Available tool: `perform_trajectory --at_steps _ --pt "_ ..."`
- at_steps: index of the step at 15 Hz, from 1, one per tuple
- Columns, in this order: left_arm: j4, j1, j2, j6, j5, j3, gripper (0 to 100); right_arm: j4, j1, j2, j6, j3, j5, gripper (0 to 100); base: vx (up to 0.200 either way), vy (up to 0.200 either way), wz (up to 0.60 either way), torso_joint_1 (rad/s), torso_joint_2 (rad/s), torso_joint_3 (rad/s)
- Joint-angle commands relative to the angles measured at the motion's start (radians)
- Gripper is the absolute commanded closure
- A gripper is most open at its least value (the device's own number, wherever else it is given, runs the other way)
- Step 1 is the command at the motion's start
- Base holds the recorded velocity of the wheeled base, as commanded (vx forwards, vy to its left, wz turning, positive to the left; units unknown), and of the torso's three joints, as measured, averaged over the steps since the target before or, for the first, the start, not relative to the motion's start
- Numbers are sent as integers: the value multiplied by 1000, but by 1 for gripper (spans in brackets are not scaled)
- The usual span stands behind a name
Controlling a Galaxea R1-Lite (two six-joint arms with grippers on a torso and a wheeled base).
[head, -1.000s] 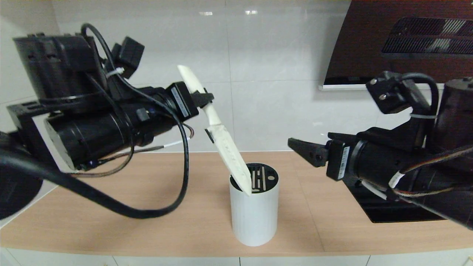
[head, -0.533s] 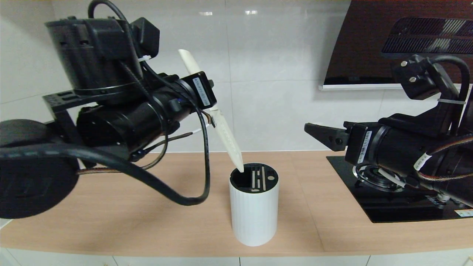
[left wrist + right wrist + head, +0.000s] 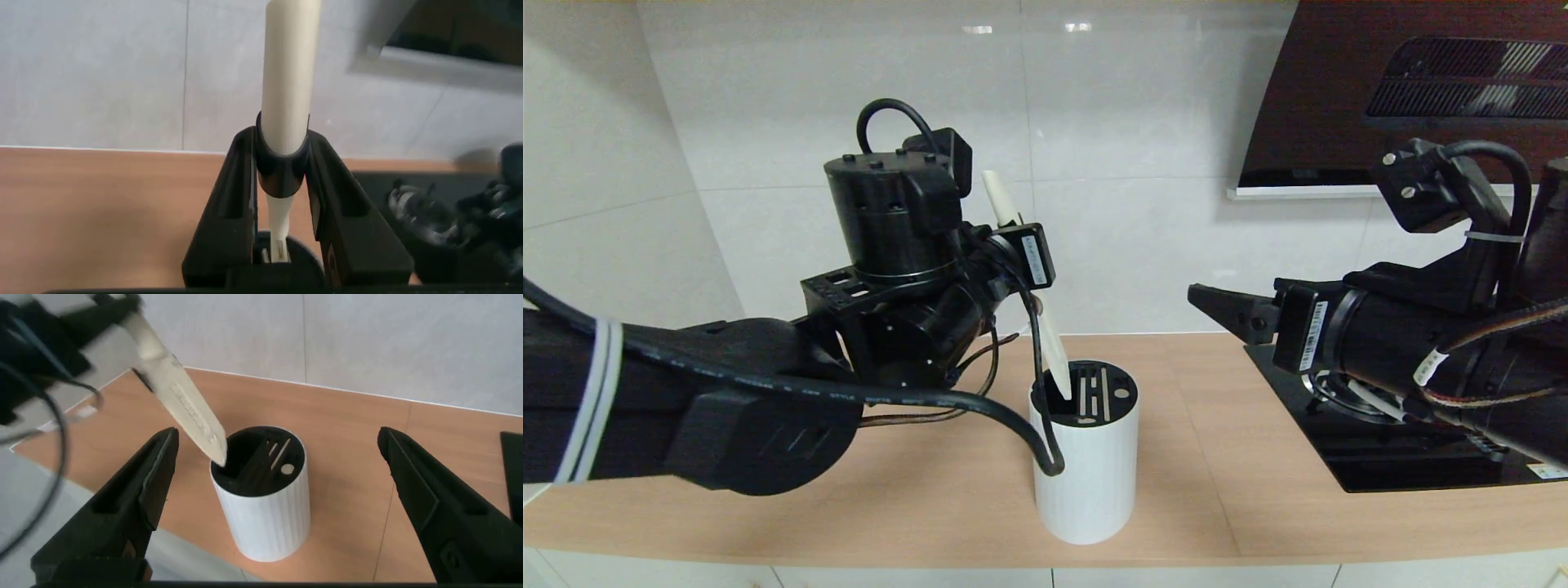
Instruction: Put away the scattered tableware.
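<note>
Pinching the white knife (image 3: pixel 1052 347) by its handle, left gripper (image 3: pixel 1013 233) is holding it tilted, tip just above the holder (image 3: pixel 1086 465) on the desk (image 3: pixel 768 490). Apparently not yet seated. Right gripper (image 3: pixel 1225 310) is hanging spread, empty.

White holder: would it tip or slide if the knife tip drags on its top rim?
Probably tippy: the holder is tall and narrow and stands free on the smooth counter. It looks hollow, so likely light; a sideways push from the slanted knife could shift it. Its flat base should stop rolling.

nothing legible (wrist stickers (image 3: pixel 1035 255) seem too small)
</note>
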Motion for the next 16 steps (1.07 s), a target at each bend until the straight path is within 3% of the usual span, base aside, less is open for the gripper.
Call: perform_trajectory --at_steps 1,5,16 --pt "-35 -1 39 17 2 13 100 0 1 12 0 4 0 0 0 0 0 0 0 0" --pt "-96 1 67 53 15 27 100 0 1 17 0 4 0 0 0 0 0 0 0 0" --pt "-145 1 156 56 42 24 100 0 1 21 0 7 0 0 0 0 0 0 0 0"
